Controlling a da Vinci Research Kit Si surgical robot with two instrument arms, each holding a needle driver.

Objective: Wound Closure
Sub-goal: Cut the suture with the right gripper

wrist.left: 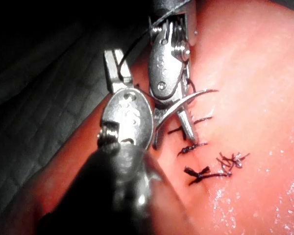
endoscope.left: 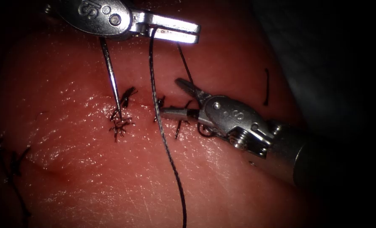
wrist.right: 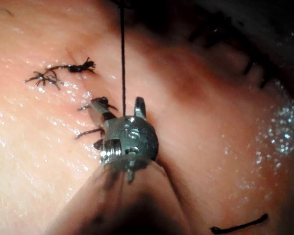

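My left tool (endoscope.left: 195, 33) hangs over the far side of the tissue (endoscope.left: 90, 177), jaws shut on the thread (endoscope.left: 164, 139), which drops past the cut toward the near edge. My right tool (endoscope.left: 169, 97) comes in from the right and rests at the cut with its jaws open; the thread passes by their tips (wrist.right: 123, 73). The needle (endoscope.left: 112, 80) stands steeply left of the thread. Its lower end hangs free above the tissue and its upper end is hidden behind the left tool. Neither tool holds it. In the left wrist view its curve (wrist.left: 186, 103) crosses in front of the right tool.
Several dark stitches (endoscope.left: 126, 96) with short cut ends line the cut. A loose cut piece of thread (endoscope.left: 266, 86) lies on the tissue at the right. More stitches (endoscope.left: 14, 162) sit at the far left. Dark cloth (endoscope.left: 344, 63) borders the tissue on the right.
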